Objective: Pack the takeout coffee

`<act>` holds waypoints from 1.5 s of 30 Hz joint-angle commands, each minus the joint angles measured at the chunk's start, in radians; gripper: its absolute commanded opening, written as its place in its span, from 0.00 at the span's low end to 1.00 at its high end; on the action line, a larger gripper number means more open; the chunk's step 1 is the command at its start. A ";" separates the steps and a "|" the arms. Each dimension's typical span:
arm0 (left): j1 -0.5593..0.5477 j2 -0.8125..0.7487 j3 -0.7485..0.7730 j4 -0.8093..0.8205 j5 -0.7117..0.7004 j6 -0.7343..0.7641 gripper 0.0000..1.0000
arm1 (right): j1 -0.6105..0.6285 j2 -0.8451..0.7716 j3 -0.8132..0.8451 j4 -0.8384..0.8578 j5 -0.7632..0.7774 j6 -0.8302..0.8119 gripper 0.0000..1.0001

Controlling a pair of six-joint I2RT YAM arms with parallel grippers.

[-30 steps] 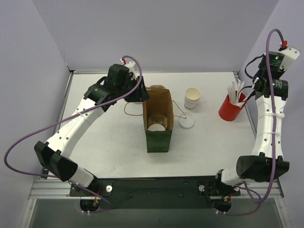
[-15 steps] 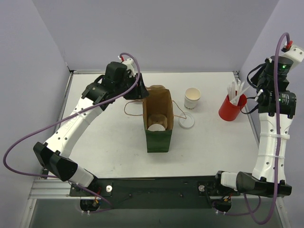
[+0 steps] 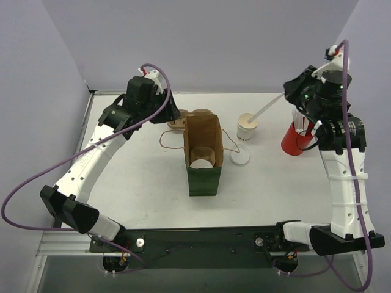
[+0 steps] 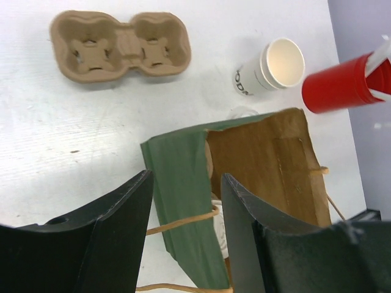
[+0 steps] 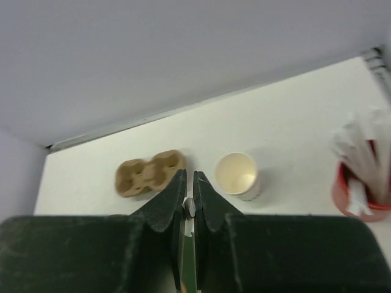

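Since the earlier frame the right arm has swung from the red cup toward the middle of the table, bringing a stick with it. The left arm has drawn back to the upper left, baring the carrier behind the bag.

We see the right gripper at the upper right of the top view, its jaws pinched almost together on the white stick. In its own wrist view a sliver of white shows between the two dark fingers. The stick slants down and to the left, and its far end lies over the mouth of the open cup. We cannot tell whether it touches the cup. That cup stands upright to the right of the bag, with its lid flat on the table just below it in the frame.

The left gripper hangs with its jaws parted and nothing between them, above the bag's green wall and a string handle. We do not see it touching the bag.

The second cup sits inside the bag, only its whitish top showing. The red cup, with white sticks in it, stands at the right, apart from the open cup.
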 commanded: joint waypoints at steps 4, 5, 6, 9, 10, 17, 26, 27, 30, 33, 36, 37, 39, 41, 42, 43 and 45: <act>0.078 -0.091 0.017 0.041 -0.077 -0.015 0.58 | 0.269 -0.024 0.021 0.162 -0.104 0.052 0.00; 0.084 -0.094 0.013 0.041 -0.075 -0.017 0.58 | 0.294 -0.021 0.023 0.168 -0.092 0.045 0.00; 0.094 -0.100 0.005 0.039 -0.075 -0.018 0.58 | 0.320 -0.016 0.026 0.172 -0.091 0.042 0.00; 0.104 -0.108 -0.004 0.032 -0.080 -0.015 0.58 | 0.397 0.016 0.053 0.177 -0.097 0.012 0.00; 0.112 -0.110 -0.006 0.028 -0.083 -0.014 0.58 | 0.414 0.045 0.063 0.166 -0.097 -0.004 0.00; 0.149 -0.134 -0.059 0.027 -0.098 -0.006 0.59 | 0.579 0.189 0.049 0.128 -0.031 -0.082 0.00; 0.161 -0.153 -0.102 0.010 -0.113 0.009 0.60 | 0.649 0.298 0.018 0.143 0.073 -0.128 0.13; 0.161 -0.151 -0.107 0.010 -0.118 0.008 0.60 | 0.649 0.301 0.015 0.143 0.072 -0.131 0.16; 0.163 -0.151 -0.119 0.012 -0.117 0.005 0.60 | 0.649 0.297 0.001 0.142 0.069 -0.136 0.34; 0.163 -0.150 -0.129 0.013 -0.118 0.008 0.61 | 0.649 0.280 -0.002 0.142 0.064 -0.134 0.64; 0.163 -0.151 -0.138 0.019 -0.127 0.009 0.83 | 0.647 0.262 0.018 0.128 0.061 -0.130 0.82; 0.163 -0.151 -0.139 0.025 -0.127 0.009 0.93 | 0.647 0.257 0.026 0.119 0.067 -0.122 0.85; 0.163 -0.148 -0.136 0.025 -0.138 0.005 0.94 | 0.633 0.249 0.052 0.088 0.090 -0.108 0.91; 0.163 -0.140 -0.133 0.024 -0.152 0.006 0.94 | 0.598 0.234 0.050 0.077 0.086 -0.081 0.94; 0.163 -0.139 -0.132 0.019 -0.159 0.008 0.94 | 0.584 0.214 0.044 0.076 0.074 -0.071 0.96; 0.163 -0.136 -0.129 0.015 -0.170 0.005 0.95 | 0.571 0.205 0.037 0.076 0.069 -0.065 0.96; 0.161 -0.139 -0.132 0.015 -0.196 0.006 0.95 | 0.534 0.179 0.015 0.074 0.067 -0.047 0.97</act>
